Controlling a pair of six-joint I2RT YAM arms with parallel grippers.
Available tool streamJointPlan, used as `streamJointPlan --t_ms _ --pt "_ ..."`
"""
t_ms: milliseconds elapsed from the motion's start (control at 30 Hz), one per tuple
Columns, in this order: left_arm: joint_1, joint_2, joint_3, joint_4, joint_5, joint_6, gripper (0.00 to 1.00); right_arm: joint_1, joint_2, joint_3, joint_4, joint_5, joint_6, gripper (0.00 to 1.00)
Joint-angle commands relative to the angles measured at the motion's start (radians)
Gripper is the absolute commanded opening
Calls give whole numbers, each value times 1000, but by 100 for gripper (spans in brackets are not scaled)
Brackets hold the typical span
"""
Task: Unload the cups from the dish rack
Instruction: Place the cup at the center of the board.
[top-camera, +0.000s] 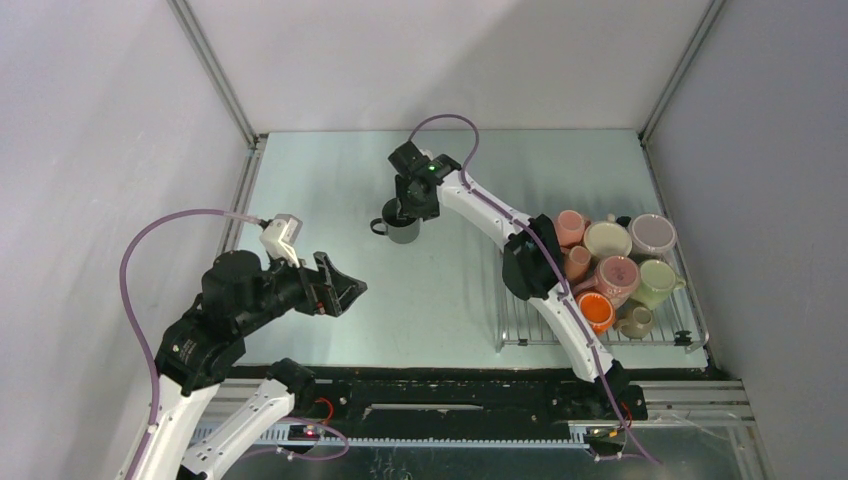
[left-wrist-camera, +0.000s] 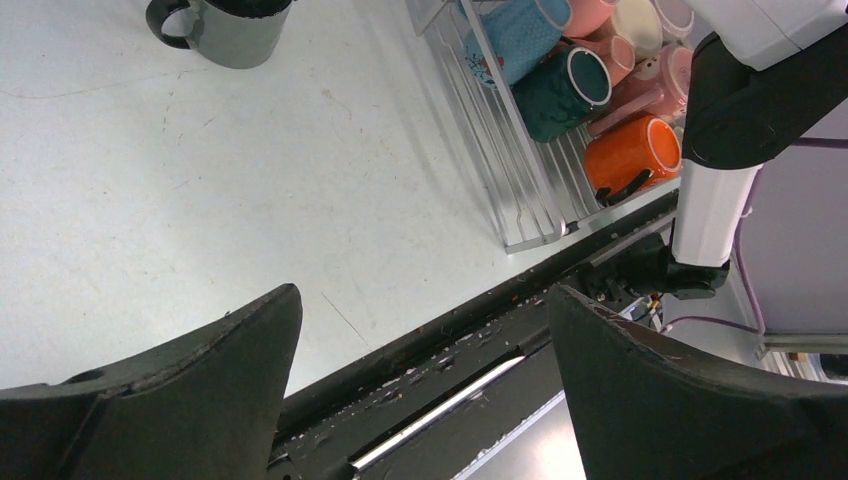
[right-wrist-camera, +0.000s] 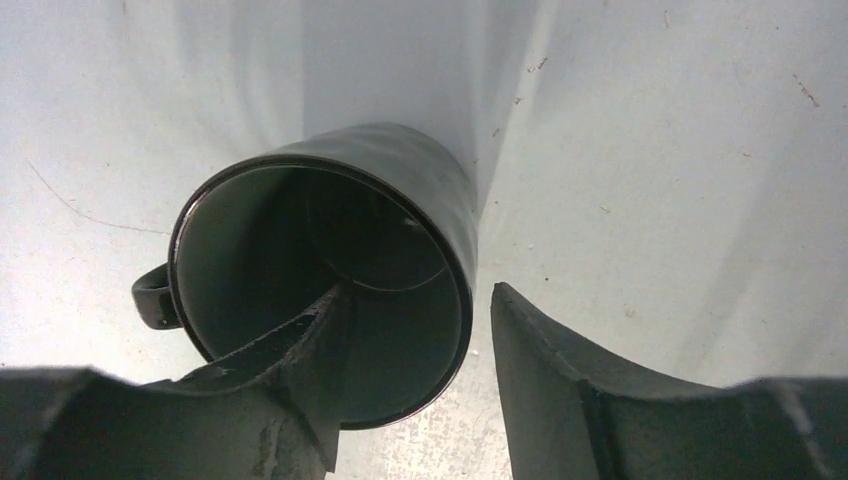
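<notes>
We are finding one grey cup (top-camera: 402, 229) standing upright on the table (top-camera: 440, 310), well apart from the dish rack (top-camera: 516, 326), with its handle pointing to the left in the top view. The right claw (right-wrist-camera: 418, 300) is straddling its rim: one finger is reaching inside and the other is sitting outside, with a gap showing between it and the wall. The jaws are therefore standing parted and are not pinching the cup. We are judging this cup as unloaded.

The others are lying crowded in the rack at the right, among them an orange cup (top-camera: 596, 311), a lilac cup (top-camera: 652, 235), a pale green cup (top-camera: 655, 283) and a dark teal cup (left-wrist-camera: 560, 95). We are counting roughly nine there, so most of the job is remaining. The left claw (left-wrist-camera: 422, 292) is hovering over the near left of the table, spread wide and empty.
</notes>
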Motion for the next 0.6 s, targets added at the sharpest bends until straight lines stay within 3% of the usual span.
streamJointPlan --t_ms 0,433,567 --pt "-2 5 1 11 -11 28 100 11 -82 43 15 0 -13 61" --pt "-2 4 8 54 2 36 100 42 -361 -28 -52 96 -42 77" --pt "-1 12 5 78 21 42 100 53 -490 -129 -72 130 -34 98"
